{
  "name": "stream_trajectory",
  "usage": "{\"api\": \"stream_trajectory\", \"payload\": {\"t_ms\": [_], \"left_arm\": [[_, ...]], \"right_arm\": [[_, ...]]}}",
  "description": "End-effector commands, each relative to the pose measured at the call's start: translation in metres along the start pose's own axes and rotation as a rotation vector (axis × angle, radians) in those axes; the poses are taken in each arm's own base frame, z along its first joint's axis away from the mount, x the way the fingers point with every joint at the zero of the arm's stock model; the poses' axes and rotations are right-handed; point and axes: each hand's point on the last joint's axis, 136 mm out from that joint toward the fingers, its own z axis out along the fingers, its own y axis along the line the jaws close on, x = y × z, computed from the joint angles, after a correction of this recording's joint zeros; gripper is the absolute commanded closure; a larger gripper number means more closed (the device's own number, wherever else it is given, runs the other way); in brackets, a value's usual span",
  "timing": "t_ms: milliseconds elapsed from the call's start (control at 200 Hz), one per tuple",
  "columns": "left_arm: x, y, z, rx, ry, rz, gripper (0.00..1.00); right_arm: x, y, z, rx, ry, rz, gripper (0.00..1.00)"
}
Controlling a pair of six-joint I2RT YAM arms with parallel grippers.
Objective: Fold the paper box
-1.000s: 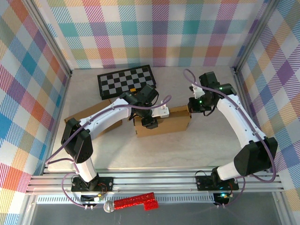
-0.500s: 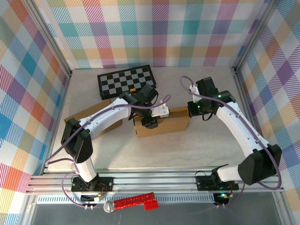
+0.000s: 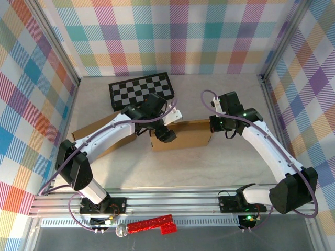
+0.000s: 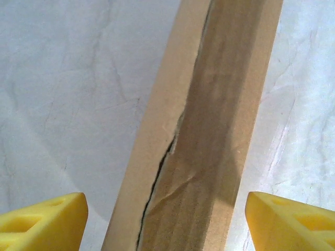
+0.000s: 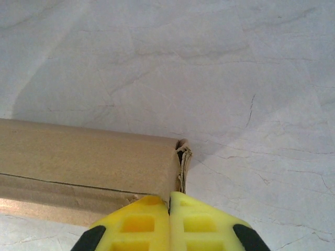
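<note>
Brown card makes the paper box [image 3: 184, 137], which lies mid-table, near the checkerboard [image 3: 140, 90]. The left gripper [image 3: 165, 134] hangs over the box's left end, its yellow fingers [image 4: 44, 219] wide apart and holding nothing. The right gripper [image 3: 215, 124] sits at the box's right end, its fingers [image 5: 141, 219] squeezed tight together.

The brown cardboard box [image 3: 183, 135] lies mid-way on the pale table [image 3: 209, 167], with my left gripper [image 3: 166, 135] at its left end and my right gripper [image 3: 217, 124] at its right end. Behind it lies the black-and-white checkered board [image 3: 141, 90], and to its left the flat brown cardboard sheet [image 3: 91, 132]. The red glittery strip [image 3: 152, 225] lies in front of the aluminium rail [image 3: 172, 201].
</note>
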Motion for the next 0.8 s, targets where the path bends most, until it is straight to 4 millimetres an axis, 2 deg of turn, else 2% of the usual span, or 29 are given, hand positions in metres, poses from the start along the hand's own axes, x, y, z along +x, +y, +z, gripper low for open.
{"api": "stream_trajectory", "payload": {"t_ms": [0,100,240,280,380,460,640,705,795], "left_arm": [[-0.011,0.01,-0.01,-0.049,-0.072,-0.088,0.22],[-0.016,0.018,-0.019,-0.105,-0.107,-0.128,0.21],[-0.019,0.036,-0.05,-0.214,-0.164,-0.219,0.23],[-0.015,0.043,-0.06,-0.264,-0.166,-0.269,0.27],[0.011,0.059,-0.082,-0.331,-0.119,-0.453,0.41],[0.032,0.055,-0.091,-0.306,-0.057,-0.542,0.46],[0.072,0.043,-0.097,-0.308,0.082,-0.586,0.45],[0.078,0.039,-0.094,-0.286,0.103,-0.595,0.45],[0.077,0.038,-0.09,-0.266,0.101,-0.595,0.46]], "right_arm": [[0.03,-0.001,0.012,0.029,0.11,0.008,1.0],[0.032,0.001,0.013,0.032,0.114,0.008,1.0],[0.032,0.001,0.012,0.033,0.117,0.008,1.0],[0.031,0.001,0.012,0.032,0.114,0.007,1.0],[0.027,0.003,0.011,0.026,0.112,0.005,1.0],[0.026,0.004,0.011,0.021,0.114,0.002,1.0],[0.026,0.007,0.01,0.006,0.116,0.0,1.0],[0.026,0.007,0.01,0.004,0.117,-0.001,1.0],[0.027,0.008,0.01,0.001,0.121,-0.001,1.0]]}}
